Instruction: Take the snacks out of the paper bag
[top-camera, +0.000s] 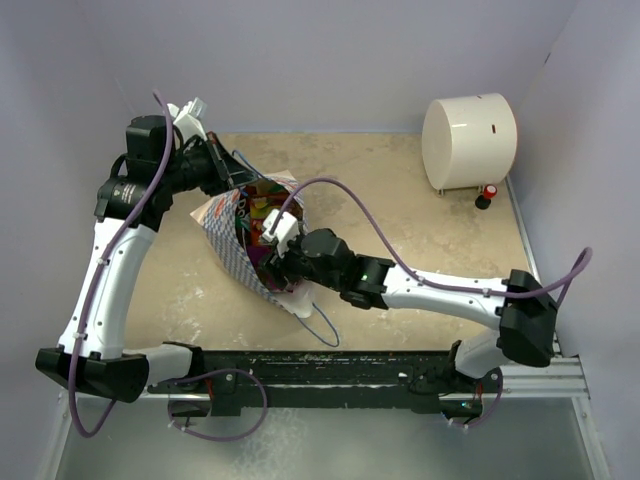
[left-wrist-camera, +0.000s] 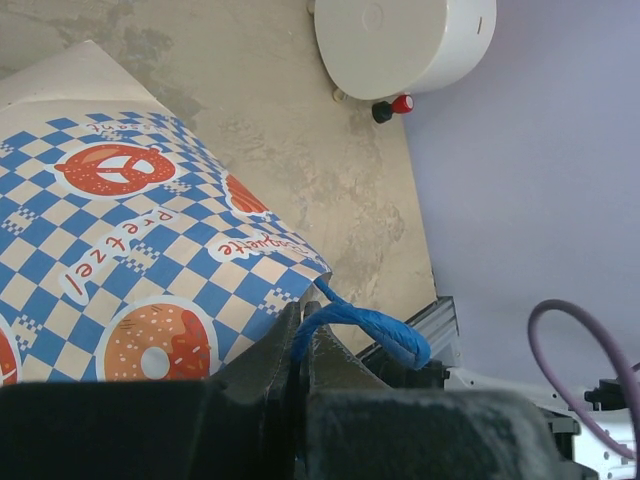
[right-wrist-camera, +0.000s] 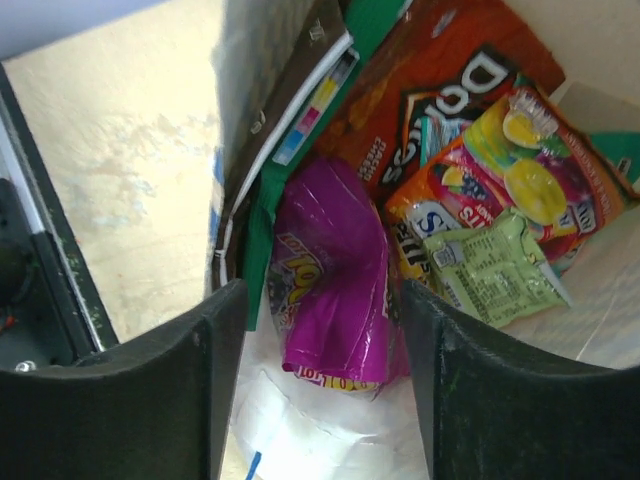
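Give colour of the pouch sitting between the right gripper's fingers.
Shiny magenta pouch with yellow lettering; shows best in the right wrist view.

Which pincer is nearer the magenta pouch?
Right. The right pincer hangs open astride the magenta pouch inside the paper bag; the left pincer is shut on the blue cord handle, outside.

Dark left gripper clamped tight on the blue cord handle of a paper bag printed with blue-white checks, pretzels and doughnuts, lying on a mottled beige table. Beyond, a cream cylinder with a small red knob; lower right, a purple cable.
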